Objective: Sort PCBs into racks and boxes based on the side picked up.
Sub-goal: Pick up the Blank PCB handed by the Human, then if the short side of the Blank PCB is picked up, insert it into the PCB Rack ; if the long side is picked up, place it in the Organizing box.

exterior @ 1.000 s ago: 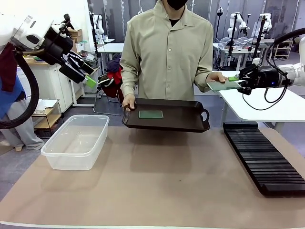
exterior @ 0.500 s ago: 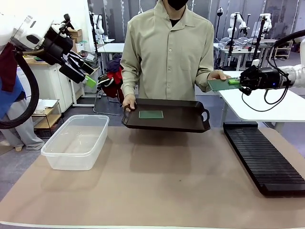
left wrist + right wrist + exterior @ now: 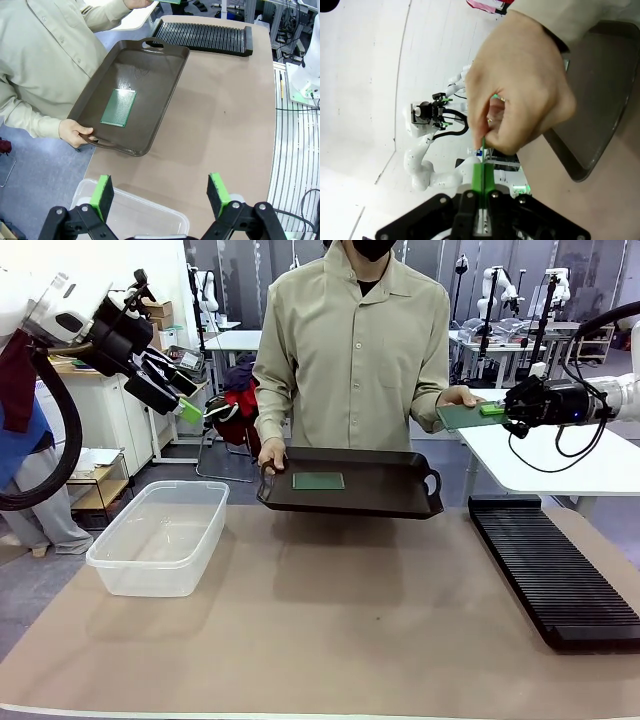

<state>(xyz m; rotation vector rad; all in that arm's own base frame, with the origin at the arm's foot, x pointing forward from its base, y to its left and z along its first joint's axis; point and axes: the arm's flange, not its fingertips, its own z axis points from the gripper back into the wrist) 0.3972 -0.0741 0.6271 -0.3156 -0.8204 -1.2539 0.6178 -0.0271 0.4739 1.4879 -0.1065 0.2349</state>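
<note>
Right end effector [image 3: 492,410] has closed within the last second and now pinches the edge of the PCB [image 3: 460,418], which the person's hand [image 3: 455,397] still grips, raised beyond the far end of the rack [image 3: 552,570]. Left end effector [image 3: 192,408] hangs wide apart above the clear tub [image 3: 160,535]; a second PCB [image 3: 318,480] lies in the held tray [image 3: 432,483]. Handover judged gripped but not released, so sorting is yet to start.

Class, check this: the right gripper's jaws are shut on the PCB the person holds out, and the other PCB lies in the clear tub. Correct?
No. The other PCB lies on the dark tray the person holds, not in the clear tub, as the front view shows. The right gripper is shut on the handed PCB.
</note>
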